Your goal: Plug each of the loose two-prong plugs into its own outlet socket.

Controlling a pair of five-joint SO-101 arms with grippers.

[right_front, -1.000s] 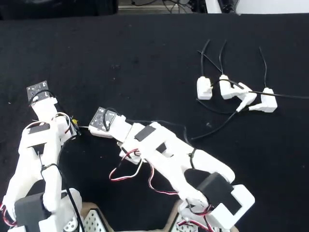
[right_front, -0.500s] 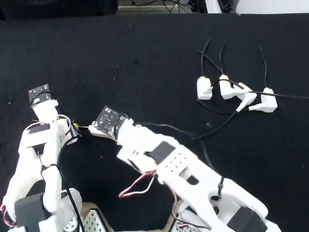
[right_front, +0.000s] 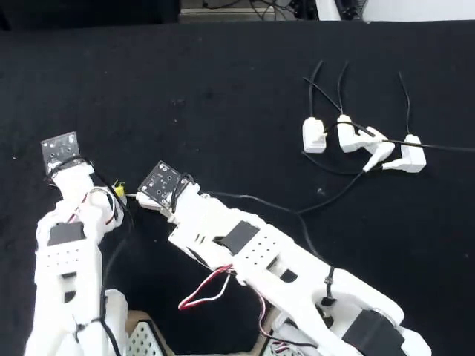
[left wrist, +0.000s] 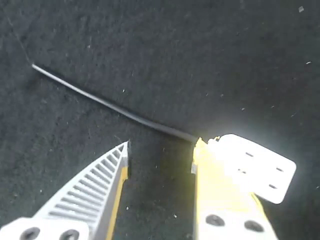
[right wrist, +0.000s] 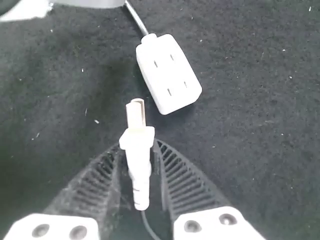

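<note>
A white outlet socket (right wrist: 168, 80) lies flat on the black table (right_front: 223, 96), slots up, its thin black cable (left wrist: 110, 105) trailing away. My right gripper (right wrist: 138, 146) is shut on a white two-prong plug (right wrist: 136, 150), prongs pointing at the outlet and a short gap from it. My left gripper (left wrist: 161, 150) is open, its yellow finger (left wrist: 220, 200) right beside the outlet socket (left wrist: 256, 167), with only bare table and cable between the jaws. In the high view both wrists meet at the left, left arm (right_front: 70, 222) and right arm (right_front: 245, 245).
Several more white plugs (right_front: 346, 134) with black cords lie in a row at the table's right, one at the end (right_front: 410, 155). A black cable (right_front: 326, 200) runs from there toward the right arm. The table's far edge meets clutter behind.
The right arm has stretched out higher over the table while its wrist stayed near the left arm. The left arm's wrist shifted slightly.
</note>
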